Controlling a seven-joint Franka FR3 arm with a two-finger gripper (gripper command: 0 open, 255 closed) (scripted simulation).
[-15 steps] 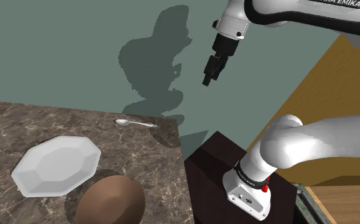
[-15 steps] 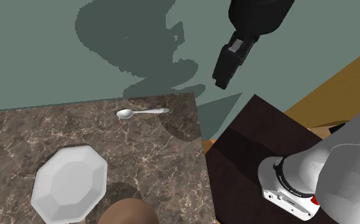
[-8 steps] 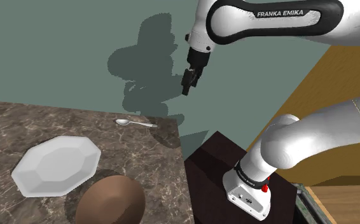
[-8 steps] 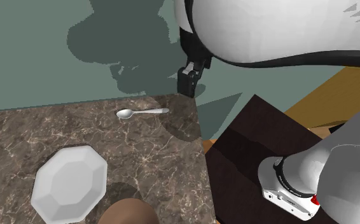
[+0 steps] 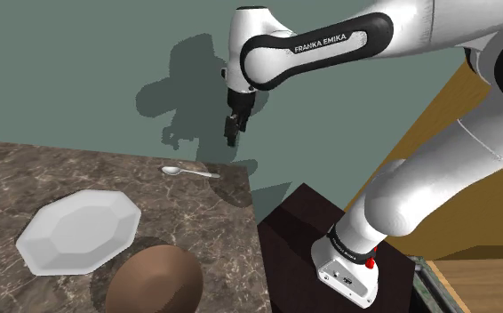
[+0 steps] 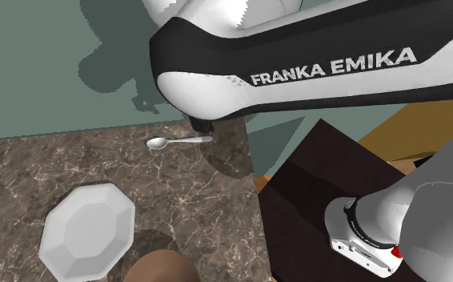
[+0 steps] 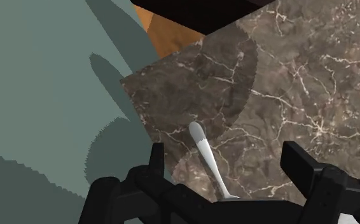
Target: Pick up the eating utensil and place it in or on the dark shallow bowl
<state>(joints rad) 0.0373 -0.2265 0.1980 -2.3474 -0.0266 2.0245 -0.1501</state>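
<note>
Plainly the step in hand is the approach to the pick. The claw hangs in the air with its jaws spread wide and nothing between them that they touch. The spoon lies flat on the marbled surface below the claw, near the surface's corner, and in the wrist view its handle runs lengthwise through the gap between the two fingers, nearer one finger than the other.

To do this well, the claw should probably shift sideways a little so the handle sits in the middle of the gap, then come straight down without twisting, since the jaws already stand across the handle. The spoon is thin and low, so the fingertips likely need to reach almost to the surface before closing, and close gently so the handle does not skid out. The brown bowl waits well away from the claw, beside a white plate.
</note>
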